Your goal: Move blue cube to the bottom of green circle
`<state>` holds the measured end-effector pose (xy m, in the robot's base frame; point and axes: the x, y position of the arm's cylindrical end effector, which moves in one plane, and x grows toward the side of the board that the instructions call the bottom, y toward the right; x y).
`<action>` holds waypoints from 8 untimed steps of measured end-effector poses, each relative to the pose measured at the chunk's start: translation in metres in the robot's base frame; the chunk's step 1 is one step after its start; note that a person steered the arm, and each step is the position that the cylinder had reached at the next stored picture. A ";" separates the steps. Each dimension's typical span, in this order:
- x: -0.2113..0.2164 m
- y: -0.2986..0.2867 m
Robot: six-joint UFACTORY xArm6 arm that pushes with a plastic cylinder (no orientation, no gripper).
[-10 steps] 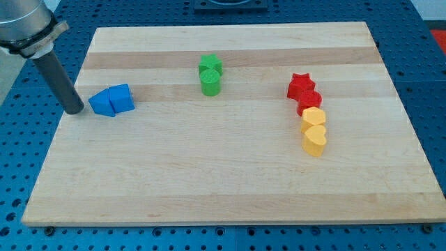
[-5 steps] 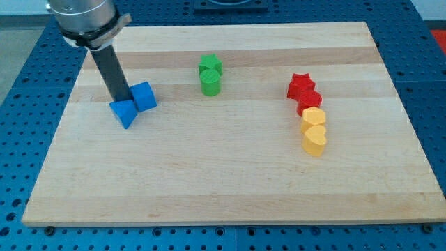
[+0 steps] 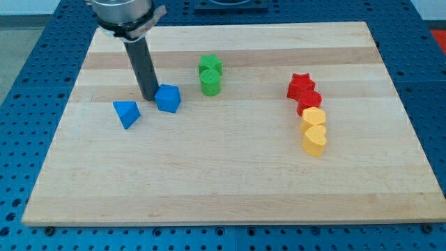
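The blue cube (image 3: pixel 168 98) sits on the wooden board left of centre. My tip (image 3: pixel 150 97) touches its left side. The green circle (image 3: pixel 210 83) stands to the cube's upper right, with a green star-like block (image 3: pixel 210 65) right above it and touching it. A blue triangle (image 3: pixel 126 113) lies apart, to the lower left of my tip.
A red star (image 3: pixel 300 86) and a second red block (image 3: pixel 309 101) sit at the right, with two yellow blocks (image 3: pixel 313 117) (image 3: pixel 314 140) in a line below them. The board's edge (image 3: pixel 230 222) runs along the view's bottom.
My tip moved right across the board and pushed the blue cube right, toward the green circle. The blue triangle was turned and left behind, now separate from the cube.
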<state>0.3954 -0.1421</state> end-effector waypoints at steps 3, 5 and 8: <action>0.005 0.049; 0.030 0.026; 0.059 0.080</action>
<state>0.4547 -0.0616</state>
